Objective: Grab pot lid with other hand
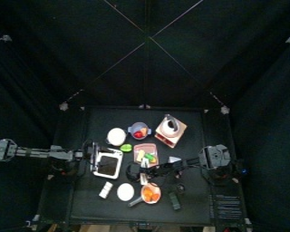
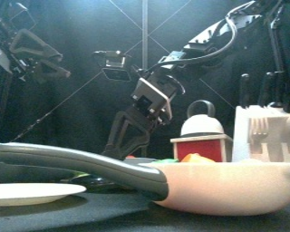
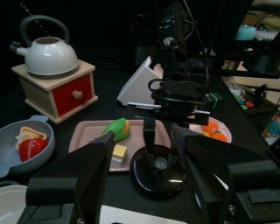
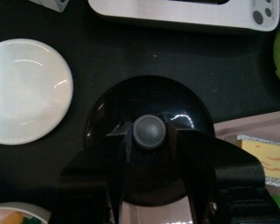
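The pot lid (image 4: 150, 101) is black and glossy with a round grey knob, lying flat on the table. It also shows in the left wrist view (image 3: 168, 178). My right gripper (image 4: 152, 134) hangs right over it, jaws open on either side of the knob; it also shows in the left wrist view (image 3: 161, 156) and in the front view (image 2: 126, 138). My left gripper (image 3: 154, 188) is open and empty, raised at the table's left side, facing the lid from a short way off. In the front view the lid is hidden behind the pan handle.
A white plate (image 4: 25, 87) and a white device (image 4: 189, 13) lie beside the lid. A white kettle (image 3: 46, 57) stands on a wooden box with a red drawer. A blue bowl (image 3: 20, 144), a pink board (image 3: 95, 140) with food, a cream pan (image 2: 220, 186) and a white rack (image 2: 266, 131) crowd the table.
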Robot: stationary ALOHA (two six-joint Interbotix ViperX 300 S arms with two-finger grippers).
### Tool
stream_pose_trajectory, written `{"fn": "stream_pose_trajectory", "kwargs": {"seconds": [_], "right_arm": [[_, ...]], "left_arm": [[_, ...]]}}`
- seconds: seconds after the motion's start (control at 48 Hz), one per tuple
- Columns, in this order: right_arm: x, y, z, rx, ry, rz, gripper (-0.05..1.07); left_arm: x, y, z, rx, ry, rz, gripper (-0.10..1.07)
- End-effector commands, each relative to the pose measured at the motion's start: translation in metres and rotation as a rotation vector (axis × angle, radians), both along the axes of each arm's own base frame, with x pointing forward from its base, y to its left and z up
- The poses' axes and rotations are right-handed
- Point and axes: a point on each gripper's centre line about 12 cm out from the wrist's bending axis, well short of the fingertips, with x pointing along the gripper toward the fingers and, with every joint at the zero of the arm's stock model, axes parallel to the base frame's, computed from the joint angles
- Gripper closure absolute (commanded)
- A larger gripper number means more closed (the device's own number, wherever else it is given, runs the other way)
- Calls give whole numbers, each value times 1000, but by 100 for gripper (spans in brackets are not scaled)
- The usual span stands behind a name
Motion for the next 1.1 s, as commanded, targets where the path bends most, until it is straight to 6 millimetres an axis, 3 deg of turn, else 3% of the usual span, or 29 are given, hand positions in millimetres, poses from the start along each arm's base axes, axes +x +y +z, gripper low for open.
{"fn": "stream_pose_trajectory", "kwargs": {"seconds": [0.0,0.229,0.646,1.083], "right_arm": [[7,-2,18,3,-46,-4,30],[8,-1,23,10,-58,-9,39],[5,-1,72,63,-158,-39,41],[5,-1,77,85,-171,-54,41]], "left_arm": [[2,1,5,0,-15,5,8],[2,1,5,1,-15,4,8],[2,1,5,-1,-15,5,8],[3,1,8,5,-23,6,8]]}}
